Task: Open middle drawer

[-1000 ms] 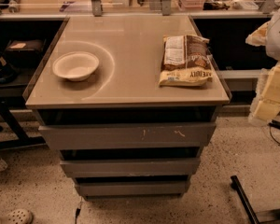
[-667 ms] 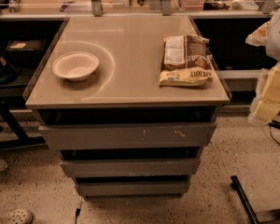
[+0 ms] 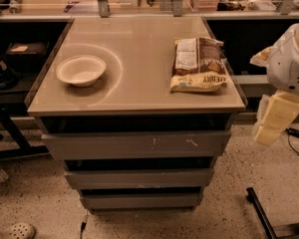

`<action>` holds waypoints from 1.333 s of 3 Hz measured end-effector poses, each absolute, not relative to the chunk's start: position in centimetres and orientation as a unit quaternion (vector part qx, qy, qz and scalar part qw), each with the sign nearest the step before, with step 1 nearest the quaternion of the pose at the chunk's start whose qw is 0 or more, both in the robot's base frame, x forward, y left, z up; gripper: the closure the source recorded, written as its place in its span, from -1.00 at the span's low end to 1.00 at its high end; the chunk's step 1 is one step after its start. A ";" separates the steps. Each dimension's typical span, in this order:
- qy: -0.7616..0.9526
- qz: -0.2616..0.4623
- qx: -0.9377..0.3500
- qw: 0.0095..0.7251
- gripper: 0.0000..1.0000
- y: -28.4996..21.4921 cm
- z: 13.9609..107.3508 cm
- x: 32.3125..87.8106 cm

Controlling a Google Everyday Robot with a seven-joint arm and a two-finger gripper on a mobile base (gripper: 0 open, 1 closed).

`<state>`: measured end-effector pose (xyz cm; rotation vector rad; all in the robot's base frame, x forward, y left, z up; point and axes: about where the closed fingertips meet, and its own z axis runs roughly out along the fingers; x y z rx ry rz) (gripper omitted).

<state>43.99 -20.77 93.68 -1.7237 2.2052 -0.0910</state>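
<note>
- Gripper: hangs right of the cabinet higher than the tabletop, apart from the cabinet's side.
- Middle drawer: front faces the open floor; a dark gap runs along its upper edge, under the top drawer.
- Bottom drawer: just below, another dark gap between.
- Floor before the fronts: bare speckled strip, passable from the front and from the right.
- Black bar: lies on the floor at lower right, below the gripper.
- Cable: on the floor at far right.
- Bowl and bag: on the tabletop, above the fronts.
- Shoe: floor, lower left.
</note>
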 end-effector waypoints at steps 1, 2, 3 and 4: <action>0.777 -0.032 -0.611 0.150 -1.00 -19.9 88.3 43.8; 0.777 -0.032 -0.611 0.150 -1.00 -19.9 88.3 43.8; 0.788 0.000 -0.601 0.133 -1.00 -19.0 84.3 42.0; 0.798 0.039 -0.592 0.107 -1.00 -16.9 76.1 39.8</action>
